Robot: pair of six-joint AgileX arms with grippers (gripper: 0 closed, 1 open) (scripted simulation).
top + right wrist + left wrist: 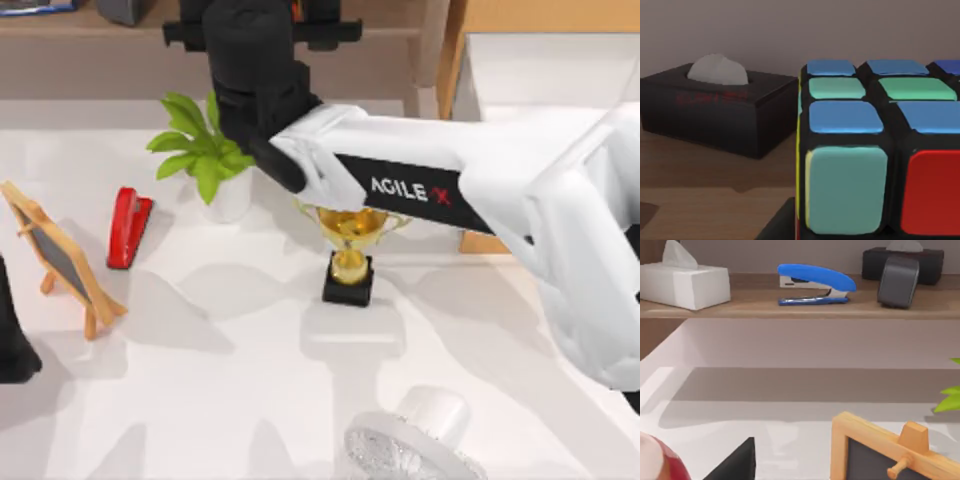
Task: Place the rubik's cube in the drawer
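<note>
The rubik's cube (880, 150) is seen close before the right wrist camera, above the brown shelf (700, 200) at the bench's far edge, beside a black tissue box (715, 115). The right gripper's finger state cannot be told. The left arm (12, 340) is parked at the bench's left edge.

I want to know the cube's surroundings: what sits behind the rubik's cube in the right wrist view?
Behind the rubik's cube a black tissue box with a white tissue sits on the brown wooden shelf. The cube covers whatever lies farther along the shelf.
</note>
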